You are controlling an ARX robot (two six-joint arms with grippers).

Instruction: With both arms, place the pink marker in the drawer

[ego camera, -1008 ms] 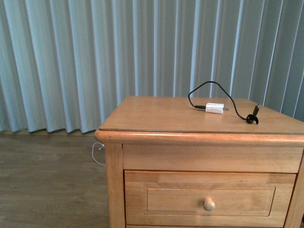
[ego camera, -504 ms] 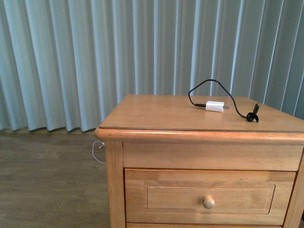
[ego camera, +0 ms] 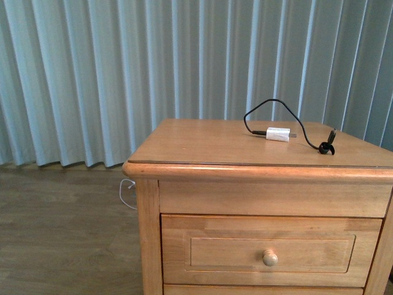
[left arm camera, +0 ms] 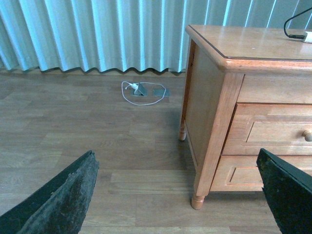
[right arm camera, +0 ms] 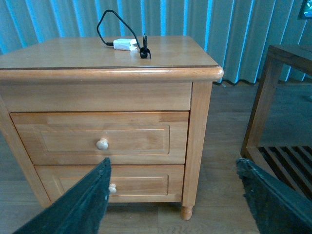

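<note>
The pink marker is out of view in every frame. The drawer (ego camera: 270, 249) is the top one of a light-wood nightstand; it is shut, with a small round knob (ego camera: 270, 257). In the right wrist view the same drawer (right arm camera: 63, 139) faces my right gripper (right arm camera: 174, 163), which stands open and empty some way in front of the nightstand. My left gripper (left arm camera: 176, 156) is also open and empty, low over the floor off the nightstand's left front corner; the drawer (left arm camera: 273, 136) shows at that frame's edge. Neither arm appears in the front view.
A white charger plug (ego camera: 277, 134) with a looped black cable lies on the nightstand top (ego camera: 202, 147). A second drawer (right arm camera: 141, 185) sits below. A dark slatted wooden frame (right arm camera: 273, 97) stands beside the nightstand. A white cable and floor socket (left arm camera: 141, 90) lie near the curtains.
The nightstand sits slightly higher in the front view than a second ago, so the camera has shifted a little. The plug and cable have not moved on the top.
</note>
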